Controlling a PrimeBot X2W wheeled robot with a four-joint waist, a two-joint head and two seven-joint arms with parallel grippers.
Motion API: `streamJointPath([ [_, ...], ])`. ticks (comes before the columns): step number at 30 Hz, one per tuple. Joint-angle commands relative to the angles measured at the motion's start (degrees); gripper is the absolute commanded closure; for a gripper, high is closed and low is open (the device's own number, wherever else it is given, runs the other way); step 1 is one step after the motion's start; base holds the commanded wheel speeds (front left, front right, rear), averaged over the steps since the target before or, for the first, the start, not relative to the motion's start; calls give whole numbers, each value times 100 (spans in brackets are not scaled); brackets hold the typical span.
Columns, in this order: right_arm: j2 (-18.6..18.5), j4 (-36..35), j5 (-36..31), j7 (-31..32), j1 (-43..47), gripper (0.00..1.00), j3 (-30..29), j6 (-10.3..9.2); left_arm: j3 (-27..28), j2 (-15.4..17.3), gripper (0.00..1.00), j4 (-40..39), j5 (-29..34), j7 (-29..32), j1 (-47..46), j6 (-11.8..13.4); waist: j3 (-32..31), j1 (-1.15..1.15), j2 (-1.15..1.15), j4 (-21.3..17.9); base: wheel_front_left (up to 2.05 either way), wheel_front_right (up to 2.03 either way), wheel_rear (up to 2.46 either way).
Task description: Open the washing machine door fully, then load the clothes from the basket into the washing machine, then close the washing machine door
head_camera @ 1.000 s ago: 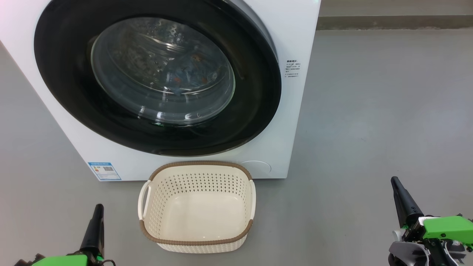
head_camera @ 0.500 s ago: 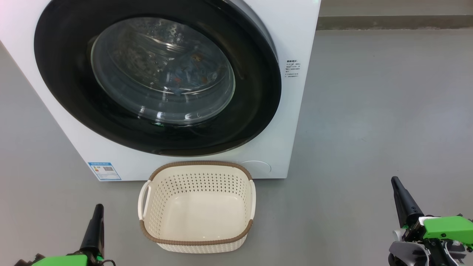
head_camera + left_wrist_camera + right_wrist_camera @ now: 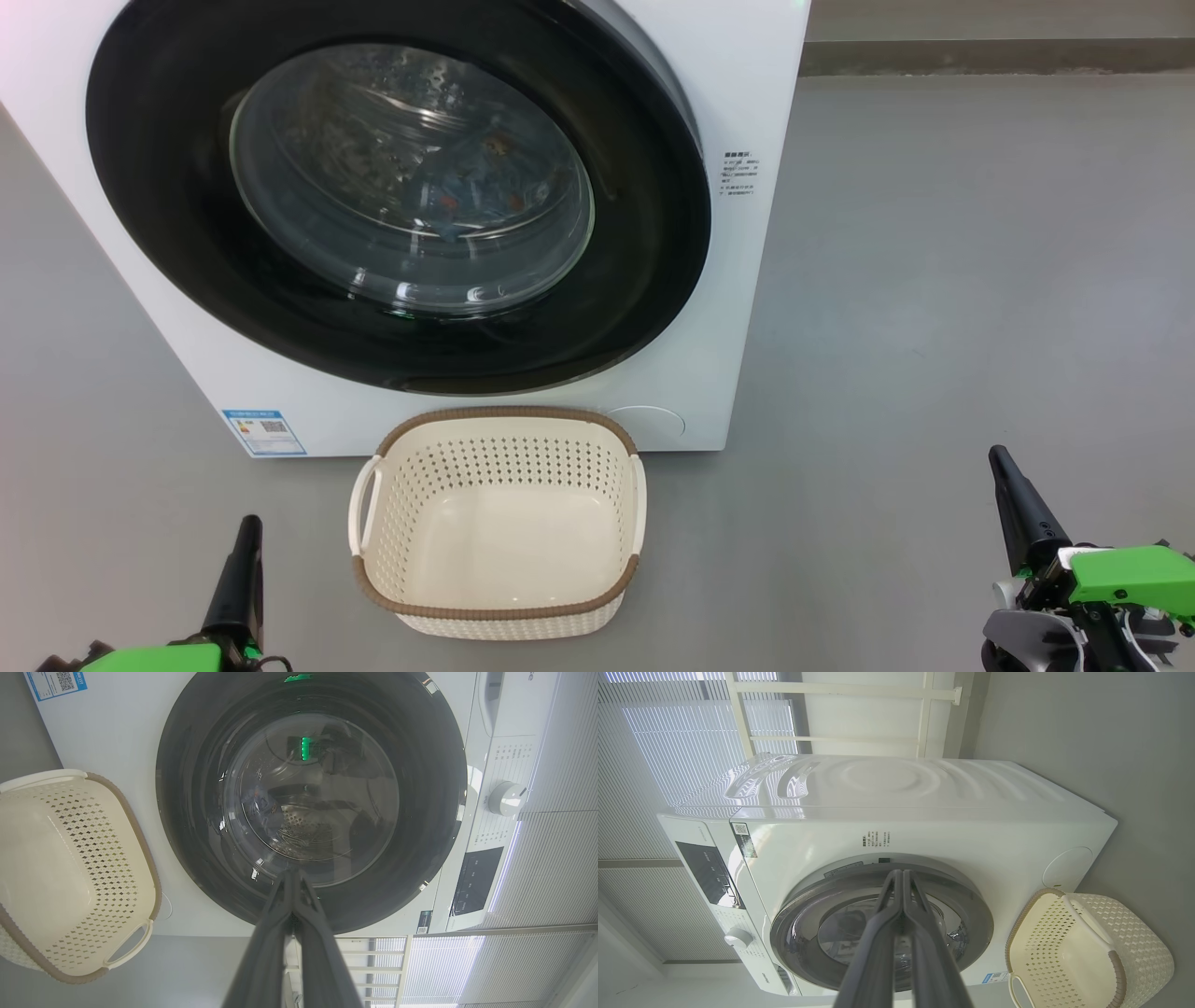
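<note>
While door shut, clothes dim behind glass

Washing machine: blue QR label, small print block, both illegible.

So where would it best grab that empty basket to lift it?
Probably the white loop handle on the left side of the basket, coming down from above: it stands out from the wall with an open gap for a finger, and the basket sits upright.
</note>
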Motion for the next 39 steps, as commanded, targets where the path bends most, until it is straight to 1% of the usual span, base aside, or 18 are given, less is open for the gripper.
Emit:
streamJointPath([
  [1,-109,-180,81,-17,-248,100,161,10,190,48,100,-172,-40,34,-248,4,0,0,0,0,0,0,0],
  [39,-159,-186,140,-71,-243,100,229,10,190,48,100,-172,-40,34,-248,4,0,0,0,0,0,0,0],
])
